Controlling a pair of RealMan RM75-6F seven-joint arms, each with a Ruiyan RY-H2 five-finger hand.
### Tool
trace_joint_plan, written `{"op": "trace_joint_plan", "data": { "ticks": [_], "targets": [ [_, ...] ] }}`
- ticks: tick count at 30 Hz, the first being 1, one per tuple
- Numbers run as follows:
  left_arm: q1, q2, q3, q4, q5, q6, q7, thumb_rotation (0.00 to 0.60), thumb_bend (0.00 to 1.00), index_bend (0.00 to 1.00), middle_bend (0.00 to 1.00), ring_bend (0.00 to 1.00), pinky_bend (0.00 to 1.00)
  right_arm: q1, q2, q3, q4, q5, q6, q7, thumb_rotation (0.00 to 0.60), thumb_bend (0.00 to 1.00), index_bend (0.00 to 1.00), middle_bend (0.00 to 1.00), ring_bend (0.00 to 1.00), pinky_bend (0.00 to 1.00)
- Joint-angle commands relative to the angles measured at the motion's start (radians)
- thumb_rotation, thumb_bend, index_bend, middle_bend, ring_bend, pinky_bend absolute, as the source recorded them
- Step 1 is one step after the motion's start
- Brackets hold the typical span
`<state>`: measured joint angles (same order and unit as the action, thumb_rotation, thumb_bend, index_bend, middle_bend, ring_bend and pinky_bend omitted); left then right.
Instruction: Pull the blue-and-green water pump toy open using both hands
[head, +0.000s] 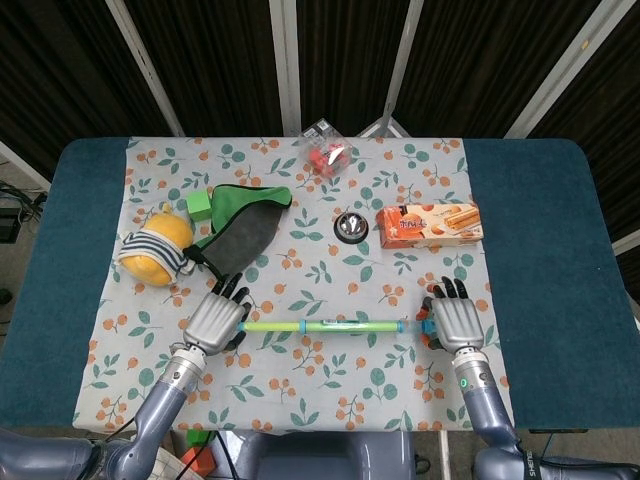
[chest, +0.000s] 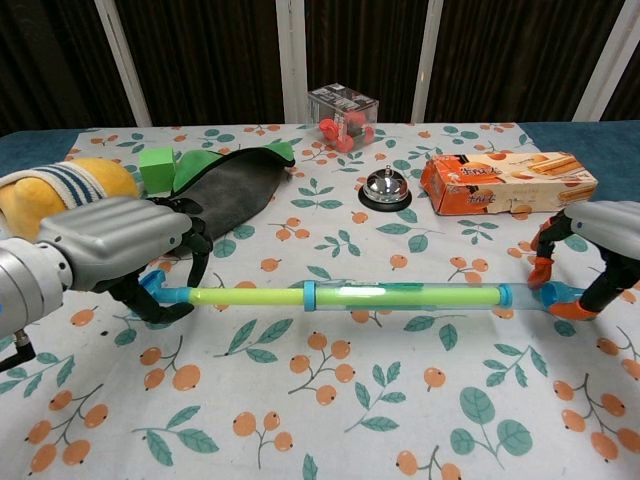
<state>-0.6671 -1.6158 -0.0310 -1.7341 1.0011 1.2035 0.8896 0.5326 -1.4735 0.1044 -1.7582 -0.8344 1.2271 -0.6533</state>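
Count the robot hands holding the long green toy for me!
2: the left hand holds the long green-and-blue plastic pump toy at its left end, the right hand at its right end.

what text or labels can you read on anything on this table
Orange biscuit box: printing on its front face, too blurred to read.
Clear cube box holding red pieces: a dark label on top, too small to read.
Water pump toy, held at its ends by the left hand and right hand: no text visible.
Silver bell, plush toy, green block, dark pouch: no text visible.
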Motion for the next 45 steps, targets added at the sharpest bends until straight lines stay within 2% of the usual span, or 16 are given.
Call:
{"op": "trace_joint_plan", "data": {
  "ticks": [1,24,45],
  "targets": [
    [0.003,0.011,0.004,-0.016,0.006,0.008,0.006,0.600,0.58,0.61,0.20,0.00,0.09,-0.007,0.017,0.000,-0.004,-0.002,0.000,0.011,0.600,0.32,0.72,0.23,0.00,0.00],
    [0.031,0.103,0.054,-0.101,0.041,0.031,0.031,0.600,0.58,0.61,0.20,0.00,0.09,-0.042,0.110,-0.003,0.037,-0.010,-0.010,0.066,0.600,0.32,0.73,0.23,0.00,0.00],
    [0.043,0.173,0.052,-0.121,0.059,0.026,0.009,0.600,0.58,0.61,0.20,0.00,0.09,-0.060,0.158,0.009,0.064,0.020,-0.014,0.074,0.600,0.32,0.74,0.24,0.00,0.00]
  ]
}}
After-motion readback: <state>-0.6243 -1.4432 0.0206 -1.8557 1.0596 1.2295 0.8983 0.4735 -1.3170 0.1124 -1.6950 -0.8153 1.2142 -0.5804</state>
